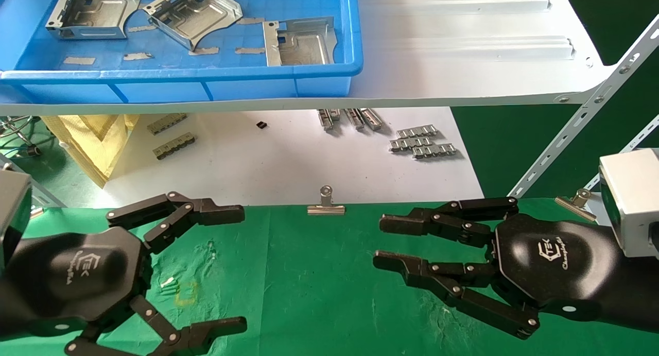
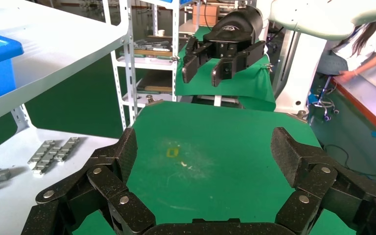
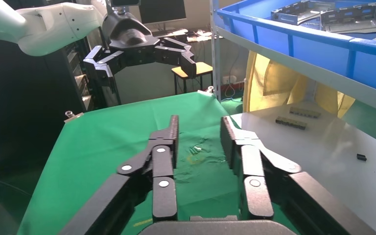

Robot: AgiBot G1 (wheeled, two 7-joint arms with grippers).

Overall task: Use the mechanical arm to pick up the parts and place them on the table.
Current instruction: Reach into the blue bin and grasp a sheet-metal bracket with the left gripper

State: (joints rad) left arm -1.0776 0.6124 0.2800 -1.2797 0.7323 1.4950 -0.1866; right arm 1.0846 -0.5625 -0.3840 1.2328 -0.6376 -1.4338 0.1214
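Observation:
Three silver bracket parts (image 1: 92,11) (image 1: 193,13) (image 1: 301,39) lie in a blue bin (image 1: 180,75) on the upper shelf; the right wrist view shows them too (image 3: 352,17). Both black mechanical arms hover high over the green cloth table (image 1: 309,284), tips pointing at each other. My left gripper (image 1: 243,268) (image 2: 205,152) is open wide at the near left with only cloth and a yellow square mark (image 1: 186,292) between its fingers. To the near right, my right gripper (image 1: 380,242) (image 3: 199,127) is open more narrowly and holds nothing.
The white ribbed shelf panel (image 1: 463,41) overhangs a white sheet (image 1: 288,160) carrying grey segmented strips (image 1: 422,142) (image 1: 172,137). Binder clips (image 1: 326,204) (image 1: 576,201) pin the cloth's far edge. A slotted shelf brace (image 1: 592,114) slants at the right. Yellow bag (image 1: 98,134) at the left.

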